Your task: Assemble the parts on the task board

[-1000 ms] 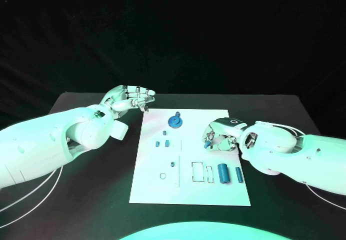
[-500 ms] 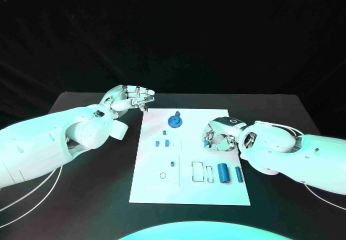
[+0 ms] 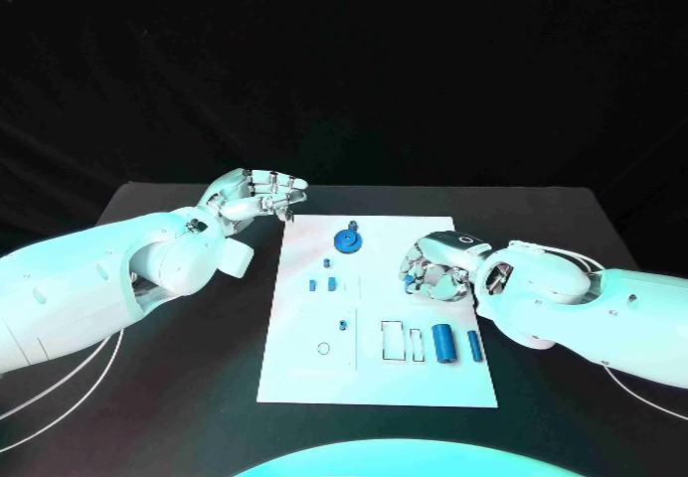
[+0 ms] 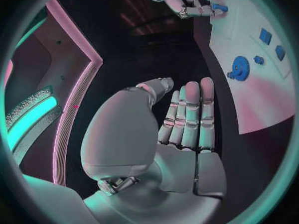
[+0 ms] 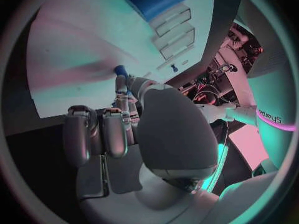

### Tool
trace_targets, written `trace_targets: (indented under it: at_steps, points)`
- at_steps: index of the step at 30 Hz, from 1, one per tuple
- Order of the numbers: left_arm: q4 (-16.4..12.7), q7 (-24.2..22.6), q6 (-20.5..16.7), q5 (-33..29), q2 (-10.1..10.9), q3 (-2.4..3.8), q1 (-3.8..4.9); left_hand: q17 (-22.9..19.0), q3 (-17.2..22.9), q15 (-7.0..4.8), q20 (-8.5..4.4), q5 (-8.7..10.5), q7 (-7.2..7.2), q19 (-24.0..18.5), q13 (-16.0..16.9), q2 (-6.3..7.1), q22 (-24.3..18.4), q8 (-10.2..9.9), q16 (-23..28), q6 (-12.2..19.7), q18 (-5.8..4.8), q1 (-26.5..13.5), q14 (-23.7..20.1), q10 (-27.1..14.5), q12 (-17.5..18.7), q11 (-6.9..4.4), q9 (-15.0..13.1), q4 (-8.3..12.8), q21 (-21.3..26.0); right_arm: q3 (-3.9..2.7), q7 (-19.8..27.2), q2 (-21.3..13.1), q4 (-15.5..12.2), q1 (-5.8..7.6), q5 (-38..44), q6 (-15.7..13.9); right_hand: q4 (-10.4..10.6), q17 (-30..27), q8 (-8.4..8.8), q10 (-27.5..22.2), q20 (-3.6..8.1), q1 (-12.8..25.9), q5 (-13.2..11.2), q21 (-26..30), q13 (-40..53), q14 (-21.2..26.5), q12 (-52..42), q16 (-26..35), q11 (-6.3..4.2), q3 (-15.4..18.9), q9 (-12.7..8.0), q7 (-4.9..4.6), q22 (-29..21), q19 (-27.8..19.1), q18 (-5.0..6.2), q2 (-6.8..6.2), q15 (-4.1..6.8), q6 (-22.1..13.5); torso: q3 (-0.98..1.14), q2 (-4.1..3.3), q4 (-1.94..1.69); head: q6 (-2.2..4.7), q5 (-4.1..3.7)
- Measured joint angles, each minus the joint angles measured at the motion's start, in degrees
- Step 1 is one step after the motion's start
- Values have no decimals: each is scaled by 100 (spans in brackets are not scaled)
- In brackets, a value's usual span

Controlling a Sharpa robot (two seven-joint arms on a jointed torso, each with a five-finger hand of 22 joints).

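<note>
Head view: silver right hand (image 3: 434, 270) pinches what seems a small blue peg (image 3: 412, 285) over the white rectangular task board (image 3: 376, 378); silver left hand (image 3: 258, 196), fingers straight and empty, hovers above the black desk (image 3: 172, 397).

Right wrist view: you can pick out one wordmark, small dark letters on a white curved shell (image 5: 269, 109) near the circle's rim, just above a pink band. It looks like "Sharpa". The letters are tiny and bent by the lens, so treat that reading as probable, not certain.

Head view: a small dark plate (image 3: 461, 239) sits on the back of the right hand (image 3: 434, 266) and carries a pale ring-like mark. It is too small for you to read as a letter or a number.

Task board (image 3: 376, 378): outlined slots, but no print on it that you can read.
</note>
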State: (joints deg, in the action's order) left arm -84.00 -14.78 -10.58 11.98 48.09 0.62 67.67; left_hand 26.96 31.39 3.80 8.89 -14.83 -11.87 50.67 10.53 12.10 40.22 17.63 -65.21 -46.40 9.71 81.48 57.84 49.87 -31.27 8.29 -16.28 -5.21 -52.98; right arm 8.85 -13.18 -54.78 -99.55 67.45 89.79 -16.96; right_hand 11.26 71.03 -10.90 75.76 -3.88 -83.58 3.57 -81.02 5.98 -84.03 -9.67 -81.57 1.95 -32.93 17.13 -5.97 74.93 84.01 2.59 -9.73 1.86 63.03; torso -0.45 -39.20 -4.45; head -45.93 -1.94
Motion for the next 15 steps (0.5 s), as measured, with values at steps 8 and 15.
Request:
trace_targets:
  at_steps: [8, 15]
  points:
    - [28, 13, 0, 0, -17, 0, 0, -5, 0, 0, 0, 0, 0, 0, 0, 0, 0, 0, 0, 0, 0, 0, 0, 0, 0, 0, 0, 0, 0, -18, 24, -159, -325, 182, -196, -188, -149, 0, -88, 41, 0, 179, 2, -51, 40, 0, 73, 0, 0, -166, 3, -14, 0, 0, 0, -61, 0, -37, -2, 4, -2, 10, 4]
    - [47, 31, 0, 1, -40, 0, 0, -5, 0, 0, 0, 0, 0, 0, 0, 0, 0, 0, 0, 0, 1, 0, 0, 0, 0, 0, 0, 0, 0, -21, 70, -174, -682, 269, -352, -340, -171, -14, -134, 42, 0, 251, 5, -51, 48, 0, 74, 0, 0, -188, 7, -12, -1, 0, 0, -87, 0, -63, -3, 5, 4, 5, 23]
